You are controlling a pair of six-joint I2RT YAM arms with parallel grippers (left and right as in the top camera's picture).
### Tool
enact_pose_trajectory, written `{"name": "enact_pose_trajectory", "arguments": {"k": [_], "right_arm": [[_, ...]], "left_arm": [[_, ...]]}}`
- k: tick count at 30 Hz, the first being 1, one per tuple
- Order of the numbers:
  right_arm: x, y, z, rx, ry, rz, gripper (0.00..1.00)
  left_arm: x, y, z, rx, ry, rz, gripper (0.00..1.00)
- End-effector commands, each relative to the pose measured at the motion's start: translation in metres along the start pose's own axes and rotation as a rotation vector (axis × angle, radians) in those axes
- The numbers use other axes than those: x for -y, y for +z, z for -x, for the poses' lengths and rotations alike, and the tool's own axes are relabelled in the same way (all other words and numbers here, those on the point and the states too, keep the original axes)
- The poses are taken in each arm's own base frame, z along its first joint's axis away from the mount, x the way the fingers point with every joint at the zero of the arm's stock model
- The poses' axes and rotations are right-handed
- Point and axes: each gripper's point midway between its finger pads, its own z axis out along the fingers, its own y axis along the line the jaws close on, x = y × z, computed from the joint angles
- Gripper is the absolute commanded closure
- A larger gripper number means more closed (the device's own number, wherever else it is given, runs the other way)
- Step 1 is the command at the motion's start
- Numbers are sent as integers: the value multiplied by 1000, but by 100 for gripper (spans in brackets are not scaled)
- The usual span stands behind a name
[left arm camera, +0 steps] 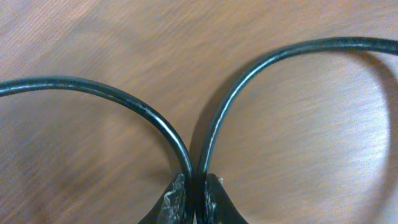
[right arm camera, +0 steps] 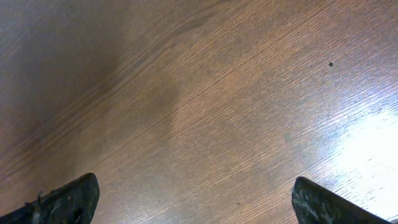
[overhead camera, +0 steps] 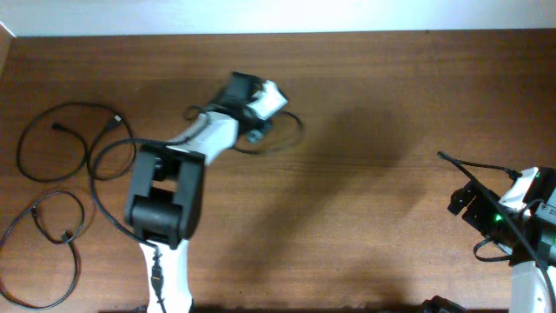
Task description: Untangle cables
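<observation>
Cable [left arm camera: 146, 112] clamped in left pincer [left arm camera: 195, 188]; right pincer [right arm camera: 194, 186] spread wide.

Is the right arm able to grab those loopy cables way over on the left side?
Probably not. The right gripper sits open at the far right of the table, the loose cables lie at the far left, and the left arm stands between them.

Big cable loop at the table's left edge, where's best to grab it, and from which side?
On the big cable loop, probably the bare outer-left arc, from straight above, jaws across the cord. It lies flat and alone there; its right side meets another cable and a plug end.
</observation>
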Motion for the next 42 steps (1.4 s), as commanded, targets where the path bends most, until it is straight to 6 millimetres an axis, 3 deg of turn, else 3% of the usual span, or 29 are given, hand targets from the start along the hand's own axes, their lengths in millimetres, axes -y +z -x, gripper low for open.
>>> {"name": "enact_pose_trajectory", "arguments": {"k": [1, 2, 5, 6, 9, 10, 11, 12, 15, 16, 18, 20, 23, 27, 29, 33, 36, 42], "right_arm": [[0, -2, 0, -3, -3, 2, 2], [0, -2, 0, -3, -3, 2, 2], [-3, -2, -2, -11, -2, 21, 2], [-6, -2, -3, -18, -3, 41, 3], [-8, -2, -4, -22, -3, 52, 3], [-8, -2, -5, -26, -2, 51, 3], [-8, -2, -6, -31, -1, 50, 3], [-7, -2, -8, -37, 1, 48, 3], [-7, -2, -9, -43, 2, 47, 3], [-7, -2, -9, -44, 2, 47, 3], [-8, -2, -9, -42, -6, 52, 3], [-15, -3, -8, -38, -61, 96, 3], [-17, -4, -7, -30, -85, 106, 3], [-42, -19, -2, 16, -184, 239, 3], [-56, -33, -1, 60, -251, 311, 3], [-70, -64, -13, 135, -355, 388, 2], [-75, -83, -24, 188, -400, 411, 0], [-74, -85, -26, 193, -402, 407, 1]], "left_arm": [[-83, 0, -72, -62, -189, 117, 91], [-110, -7, -89, -56, -256, 161, 90], [-168, -25, -112, 13, -411, 285, 87], [-193, -35, -115, 65, -441, 350, 88], [-231, -54, -111, 162, -440, 460, 88], [-242, -61, -107, 201, -433, 497, 83], [-249, -65, -102, 230, -425, 521, 80], [-254, -69, -96, 256, -416, 542, 70], [-257, -72, -93, 270, -412, 552, 12], [-256, -72, -93, 272, -422, 549, 1], [-255, -78, -92, 281, -500, 531, 1], [-252, -100, -80, 299, -537, 513, 1], [-233, -152, -60, 273, -540, 462, 1], [-176, -212, -51, 170, -559, 352, 1], [-133, -239, -44, 146, -605, 239, 1], [-52, -271, -50, 0, -587, 92, 1], [-21, -289, -55, -58, -628, 69, 1], [-11, -289, -59, -87, -628, 40, 1]]}}
